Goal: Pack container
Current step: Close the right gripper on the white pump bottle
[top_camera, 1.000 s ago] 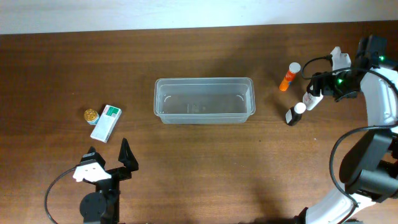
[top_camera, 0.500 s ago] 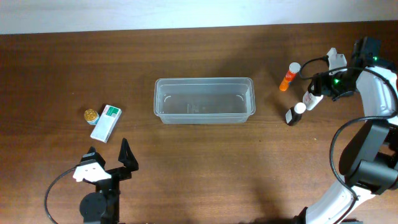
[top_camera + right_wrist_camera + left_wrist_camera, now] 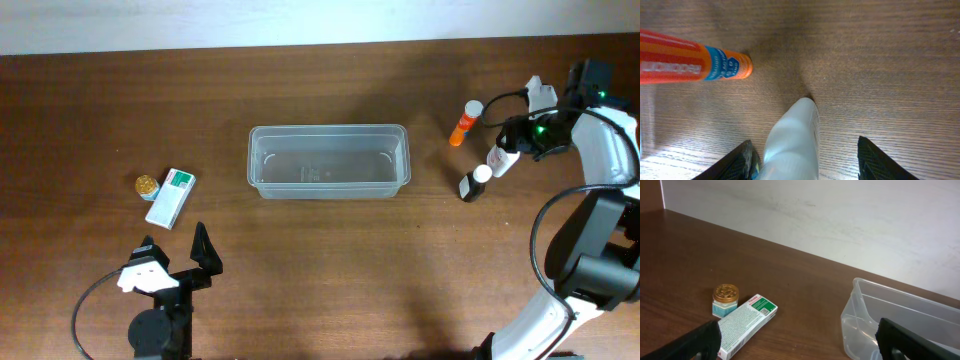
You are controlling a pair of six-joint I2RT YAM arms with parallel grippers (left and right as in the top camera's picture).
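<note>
Right claw (image 3: 803,150) half-open astride white bottle (image 3: 790,142); left claw (image 3: 797,330) wide; orange tube (image 3: 690,62) lettering unreadable

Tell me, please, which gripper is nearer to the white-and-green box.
Left. The left gripper sits open just on the robot's side of the white-and-green box; the right gripper is far off, on the container's other side.

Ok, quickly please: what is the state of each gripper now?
Left gripper: open, holding nothing.
Right gripper: jaws on either side of the white bottle; whether it grips cannot be told.
</note>
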